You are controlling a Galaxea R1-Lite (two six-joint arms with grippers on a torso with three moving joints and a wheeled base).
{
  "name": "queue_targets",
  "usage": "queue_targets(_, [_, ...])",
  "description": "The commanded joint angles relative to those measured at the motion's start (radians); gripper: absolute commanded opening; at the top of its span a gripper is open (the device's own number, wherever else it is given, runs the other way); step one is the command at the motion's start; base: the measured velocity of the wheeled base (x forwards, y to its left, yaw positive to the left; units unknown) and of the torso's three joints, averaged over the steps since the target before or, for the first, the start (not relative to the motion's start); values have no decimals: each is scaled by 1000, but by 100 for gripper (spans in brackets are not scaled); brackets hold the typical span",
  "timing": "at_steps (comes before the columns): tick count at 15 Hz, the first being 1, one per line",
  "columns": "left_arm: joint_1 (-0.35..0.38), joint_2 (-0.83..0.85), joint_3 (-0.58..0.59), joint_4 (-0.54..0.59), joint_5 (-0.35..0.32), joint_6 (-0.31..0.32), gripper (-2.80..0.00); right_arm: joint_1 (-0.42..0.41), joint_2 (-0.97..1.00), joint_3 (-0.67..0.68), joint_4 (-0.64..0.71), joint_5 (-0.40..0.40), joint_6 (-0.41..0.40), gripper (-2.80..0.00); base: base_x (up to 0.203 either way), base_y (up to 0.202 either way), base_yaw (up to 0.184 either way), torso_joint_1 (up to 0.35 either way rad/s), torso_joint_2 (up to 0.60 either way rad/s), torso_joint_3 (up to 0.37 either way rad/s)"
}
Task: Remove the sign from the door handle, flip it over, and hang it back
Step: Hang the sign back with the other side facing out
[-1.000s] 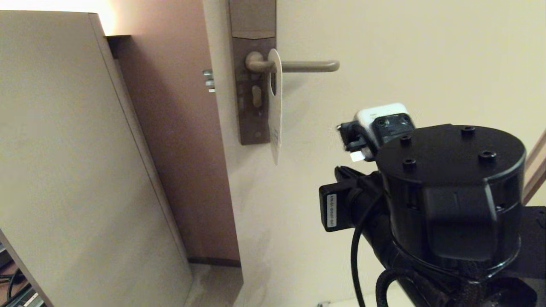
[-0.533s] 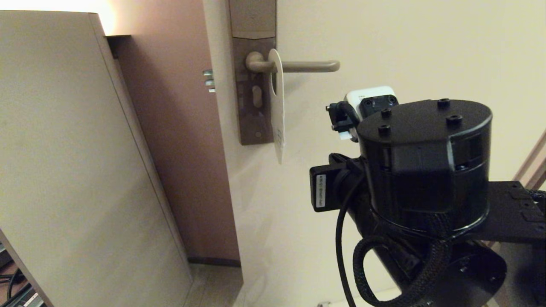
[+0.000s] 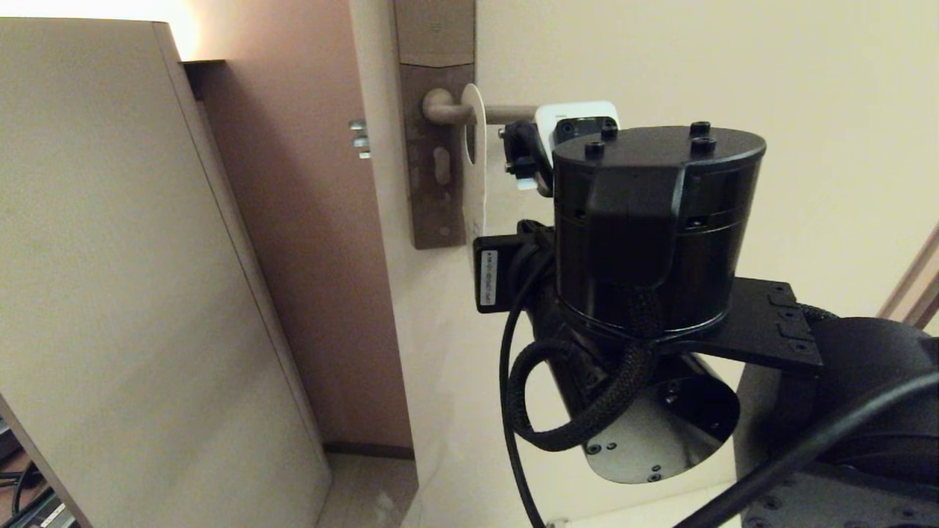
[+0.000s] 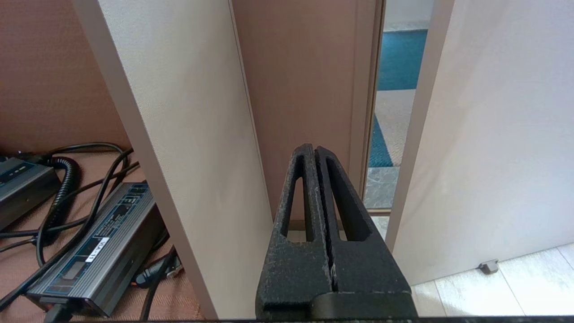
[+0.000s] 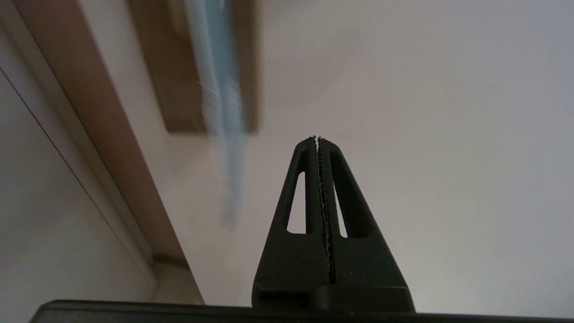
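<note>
Right gripper (image 5: 317, 140), jaws together and empty, beside the sign (image 3: 475, 183) hanging at upper centre on the door handle (image 3: 447, 111); unopened, it risks knocking the card askew.

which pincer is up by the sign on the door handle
The right pincer, shut and empty, raised near the flat white card sign hanging on the grey-bronze metal lever door handle. The left pincer is shut, in mid-air facing the gap beside the door.
</note>
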Motion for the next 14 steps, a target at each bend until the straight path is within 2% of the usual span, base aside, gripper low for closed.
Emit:
queue_targets(1, [0, 0, 0, -1, -1, 1, -280, 0, 45, -14, -37, -5, -19, -280, 0, 0, 0, 0, 0, 0])
queue_targets(5, [0, 0, 0, -1, 0, 1, -280, 2, 90, -47, -129, -3, -79, -280, 0, 0, 0, 0, 0, 0])
queue_targets(9, [0, 0, 0, -1, 0, 1, -280, 19, 101, -79, -158, 44, -84, -280, 0, 0, 0, 0, 0, 0])
queue_targets(14, [0, 0, 0, -1, -1, 1, -280, 49, 111, -114, -182, 55, -96, -280, 0, 0, 0, 0, 0, 0])
